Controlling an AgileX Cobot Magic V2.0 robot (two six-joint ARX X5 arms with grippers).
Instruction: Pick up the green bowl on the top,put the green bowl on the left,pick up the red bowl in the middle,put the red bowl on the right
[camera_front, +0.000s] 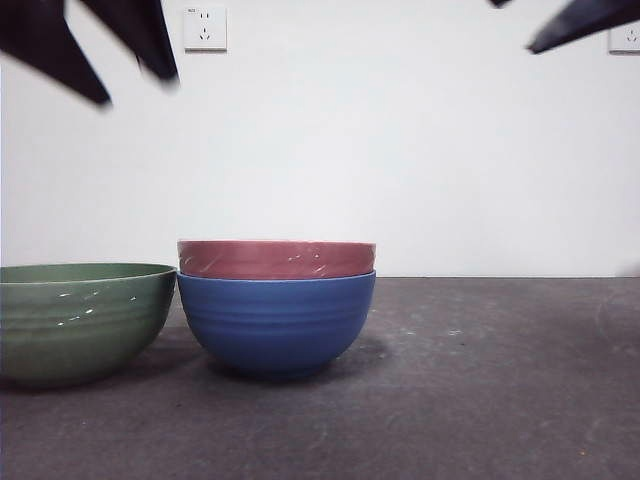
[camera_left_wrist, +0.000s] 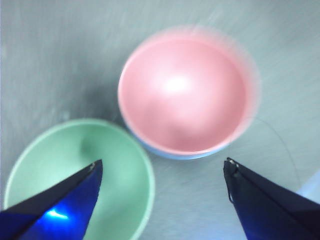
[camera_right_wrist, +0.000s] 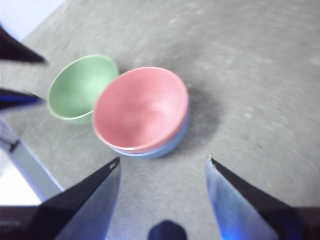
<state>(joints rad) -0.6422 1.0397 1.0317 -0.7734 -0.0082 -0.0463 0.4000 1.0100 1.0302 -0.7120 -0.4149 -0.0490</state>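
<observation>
The green bowl (camera_front: 80, 318) stands alone on the table at the left, empty. The red bowl (camera_front: 276, 258) sits nested in a blue bowl (camera_front: 276, 322) at the middle. My left gripper (camera_front: 105, 55) is open and empty, high above the green bowl; in the left wrist view its jaws (camera_left_wrist: 160, 167) stand apart over the green bowl (camera_left_wrist: 85, 170) and the red bowl (camera_left_wrist: 184, 95). My right gripper (camera_front: 560, 25) is open and empty, high at the top right; its wrist view (camera_right_wrist: 162, 162) shows the red bowl (camera_right_wrist: 140, 107) and green bowl (camera_right_wrist: 80, 87) below.
The dark grey table (camera_front: 480, 380) stretches to the right of the stacked bowls. A white wall with two sockets (camera_front: 205, 28) stands behind. The left arm's jaws show at the edge of the right wrist view (camera_right_wrist: 15, 50).
</observation>
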